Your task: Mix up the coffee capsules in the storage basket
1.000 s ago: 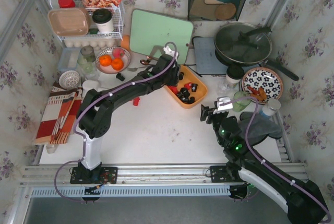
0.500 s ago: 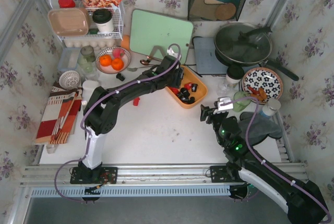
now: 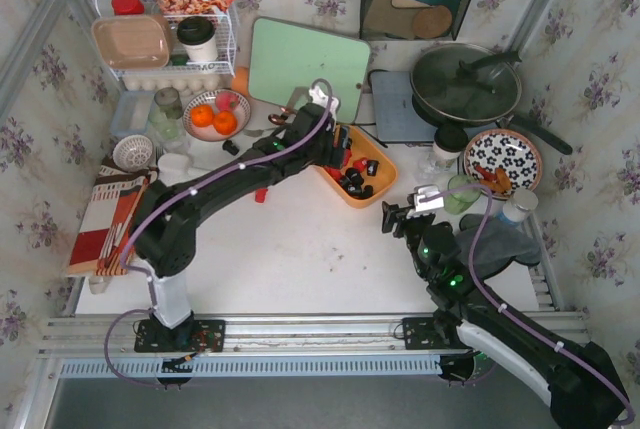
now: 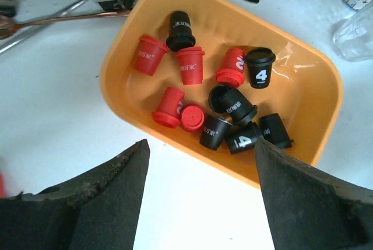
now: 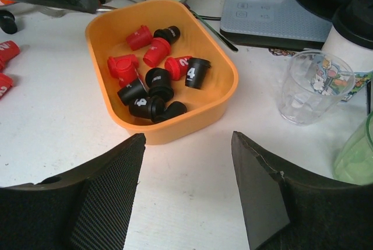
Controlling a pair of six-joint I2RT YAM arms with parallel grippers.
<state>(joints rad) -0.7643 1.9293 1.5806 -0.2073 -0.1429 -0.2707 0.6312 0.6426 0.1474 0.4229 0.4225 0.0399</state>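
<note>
1. The basket (image 4: pixel 108 84) sits on the table (image 3: pixel 300 249) near the green board (image 3: pixel 305 59), with a clear cup (image 5: pixel 306 87) off to one side. The capsules (image 4: pixel 233 105) lie inside it, tipped every way. Reds sit mostly toward one end and blacks bunch at the other, so the mixing looks only part done.
2. The left gripper (image 4: pixel 201 151) hangs over the basket's near rim, jaws wide apart and holding nothing. The right gripper (image 5: pixel 187 139) sits near the basket's other side, also spread and empty.
3. To stir well, I would dip one left jaw tip into the seam between the two colours and drag it slowly across, pushing blacks in among reds.
4. Keep that tip low, but off the floor and walls. The basket is shallow and probably light, so a quick sweep could flick capsules over the rim or slide the whole thing.
5. A few strays (image 3: pixel 260 193) lie on the table outside the basket — I would leave them for a separate pick.
</note>
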